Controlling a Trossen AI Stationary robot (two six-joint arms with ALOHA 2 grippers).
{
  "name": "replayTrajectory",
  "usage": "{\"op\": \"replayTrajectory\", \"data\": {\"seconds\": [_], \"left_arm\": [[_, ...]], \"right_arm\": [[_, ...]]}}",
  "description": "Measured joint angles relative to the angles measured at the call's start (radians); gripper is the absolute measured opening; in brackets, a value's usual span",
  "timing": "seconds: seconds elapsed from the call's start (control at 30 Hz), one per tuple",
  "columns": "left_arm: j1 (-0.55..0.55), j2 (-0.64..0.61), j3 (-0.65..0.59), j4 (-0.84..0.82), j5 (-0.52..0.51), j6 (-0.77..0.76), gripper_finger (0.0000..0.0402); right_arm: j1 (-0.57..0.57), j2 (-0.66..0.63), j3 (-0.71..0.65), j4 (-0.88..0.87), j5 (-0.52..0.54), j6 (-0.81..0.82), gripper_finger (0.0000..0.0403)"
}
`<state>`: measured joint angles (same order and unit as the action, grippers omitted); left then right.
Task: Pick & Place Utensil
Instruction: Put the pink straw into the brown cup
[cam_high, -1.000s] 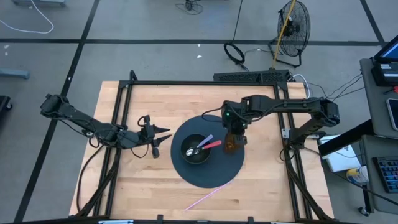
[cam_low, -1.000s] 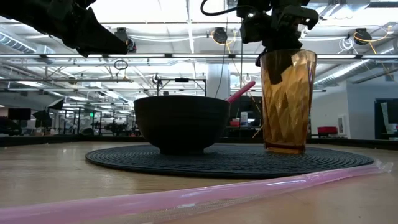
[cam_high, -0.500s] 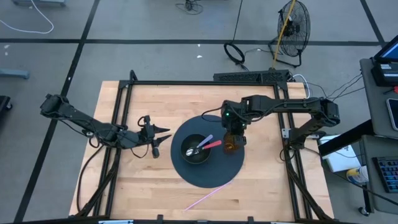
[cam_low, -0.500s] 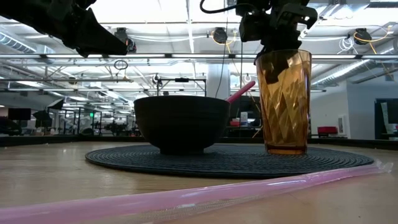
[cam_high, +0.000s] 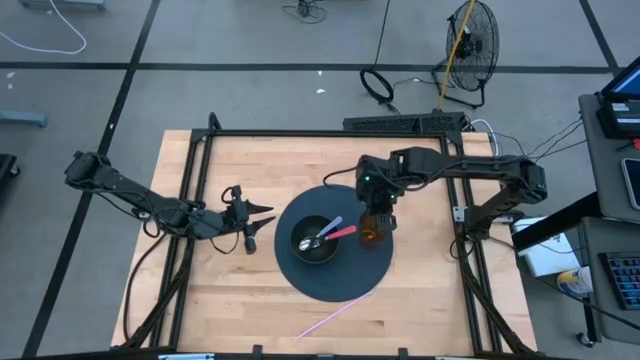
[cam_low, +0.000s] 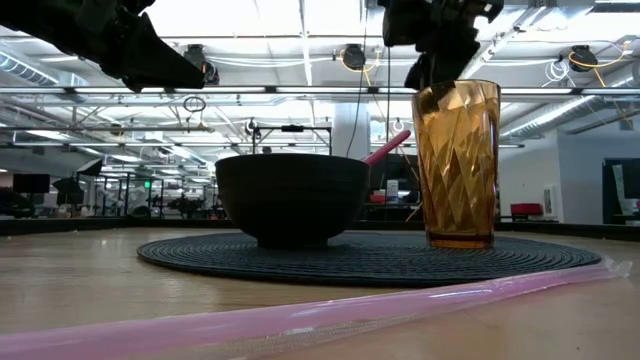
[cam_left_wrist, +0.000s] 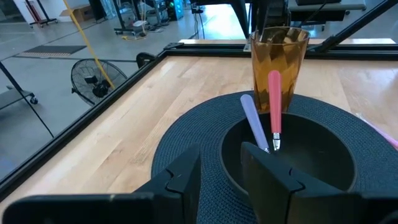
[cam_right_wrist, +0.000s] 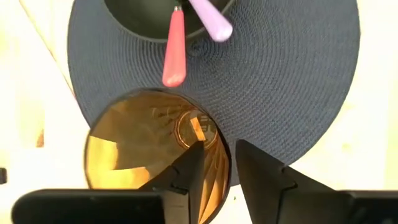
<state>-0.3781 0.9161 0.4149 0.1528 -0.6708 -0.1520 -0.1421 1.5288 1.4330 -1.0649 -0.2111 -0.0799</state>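
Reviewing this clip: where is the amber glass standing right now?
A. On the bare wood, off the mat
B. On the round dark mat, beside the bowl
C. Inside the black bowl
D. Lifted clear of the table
B: the amber glass stands upright on the dark mat, next to the black bowl.

A dark bowl (cam_low: 292, 211) sits at frame center on a round woven mat (cam_low: 370, 258). A pink utensil handle (cam_low: 386, 147) projects above its right rim. An amber faceted glass (cam_low: 459, 163) stands upright to the right, beneath the right gripper (cam_low: 437, 45). A pink straw (cam_low: 300, 318) crosses the foreground.
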Motion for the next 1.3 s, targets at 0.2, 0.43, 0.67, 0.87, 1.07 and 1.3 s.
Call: {"op": "replayTrajectory", "data": {"seconds": [0.2,0.43,0.67,0.87,1.07,1.3], "left_arm": [[0.0,0.0,0.0,0.0,0.0,0.0,0.0122],[0.0,0.0,0.0,0.0,0.0,-0.001,0.0122],[0.0,0.0,0.0,0.0,0.0,-0.001,0.0122],[0.0,0.0,0.0,0.0,0.0,-0.01,0.0122],[0.0,0.0,0.0,-0.004,0.016,-0.011,0.0122],[0.0,0.0,0.0,-0.013,0.029,-0.009,0.0122]], "right_arm": [[0.0,0.0,0.065,-0.079,0.002,0.016,0.0101],[0.01,-0.004,0.127,-0.148,0.037,0.042,0.0106],[0.047,-0.025,0.135,-0.145,0.058,0.043,0.0107],[0.135,-0.068,0.13,-0.154,0.088,0.069,0.0105],[0.298,-0.162,0.108,-0.09,0.243,0.103,0.0106],[0.517,-0.31,-0.032,0.194,0.345,0.139,0.0105]]}}
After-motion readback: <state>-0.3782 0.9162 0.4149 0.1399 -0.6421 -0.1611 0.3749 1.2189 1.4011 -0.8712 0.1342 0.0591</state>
